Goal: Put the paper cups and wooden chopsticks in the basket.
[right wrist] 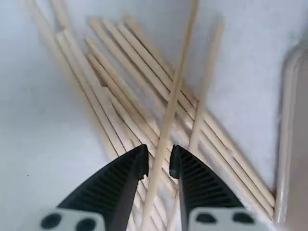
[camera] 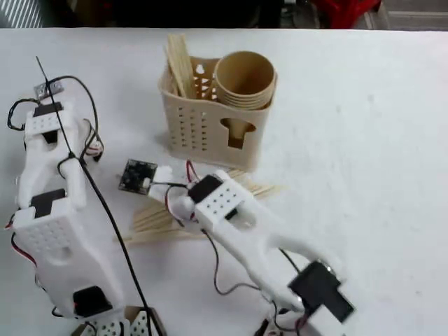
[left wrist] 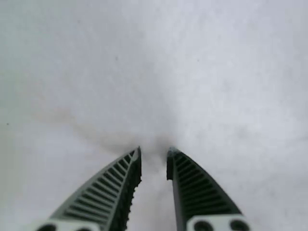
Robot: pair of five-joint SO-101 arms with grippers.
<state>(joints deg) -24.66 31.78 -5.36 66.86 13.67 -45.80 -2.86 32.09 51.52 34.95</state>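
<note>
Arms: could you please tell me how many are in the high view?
2. The left arm is at left, left gripper over bare table. The right arm is front centre, right gripper open over the chopsticks before the basket.

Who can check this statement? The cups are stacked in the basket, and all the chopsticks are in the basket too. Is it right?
No. The cups are stacked in the basket, but only some chopsticks are in it; a pile lies on the table in front, as the high view shows.
</note>
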